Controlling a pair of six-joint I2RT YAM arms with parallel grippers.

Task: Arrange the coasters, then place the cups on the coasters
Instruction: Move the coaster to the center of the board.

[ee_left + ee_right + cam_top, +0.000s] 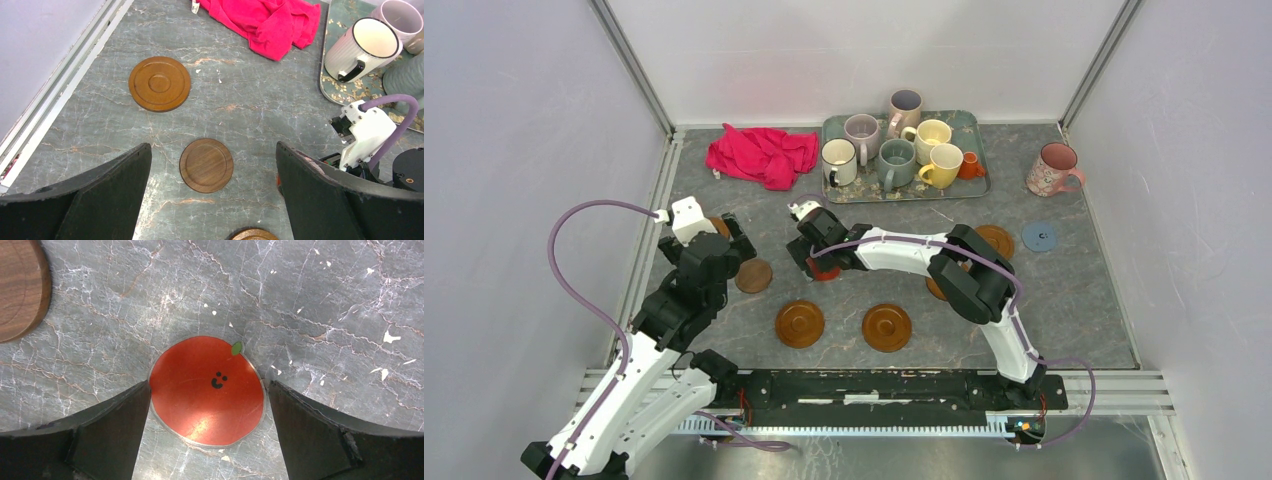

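Red coaster (207, 390) with a small face lies flat on the table between the open fingers of my right gripper (210, 384), which hovers just over it (814, 255). The dark brown coaster (206, 165) sits below my open, empty left gripper (213, 147), and an amber coaster (159, 83) lies beyond it. Two amber coasters (799, 323) (887, 327) lie near the front. A blue coaster (1039, 236) is at the right. Several cups, including cream (839, 160), grey-green (896, 163) and yellow (943, 165), stand on the teal tray (964, 125). A pink floral cup (1052, 168) stands on the table.
A red cloth (762, 155) is bunched left of the tray. The right arm's forearm partly covers two more amber coasters (996, 240). Frame posts and white walls border the table on both sides and at the back.
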